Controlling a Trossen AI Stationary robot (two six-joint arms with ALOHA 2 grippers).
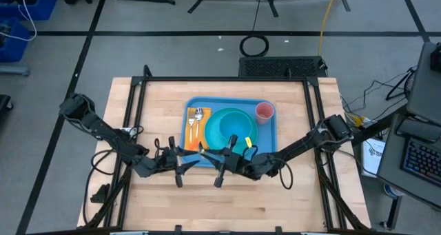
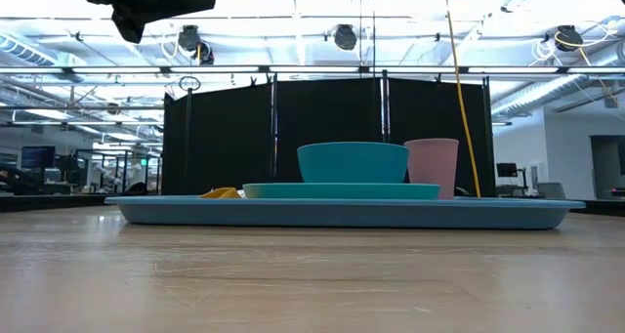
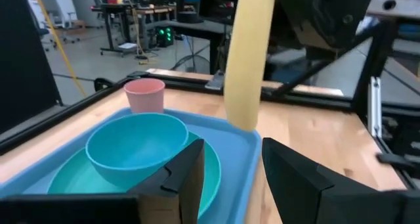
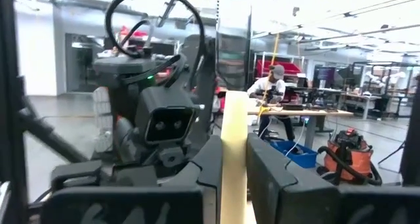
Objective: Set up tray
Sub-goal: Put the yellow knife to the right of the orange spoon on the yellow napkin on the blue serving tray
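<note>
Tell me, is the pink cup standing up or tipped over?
Standing up. The pink cup sits upright on the tray behind the teal bowl, its open mouth facing up in the overhead view.

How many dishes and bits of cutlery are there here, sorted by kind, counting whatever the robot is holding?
Tray: 1
Plate: 1
Bowl: 1
Pink cup: 1
Silver cutlery lying on the tray: 2, seemingly a fork and a spoon
Pale yellow utensil, shut in the right gripper over the tray's near edge: 1, its working end hidden
Total: 7
</note>
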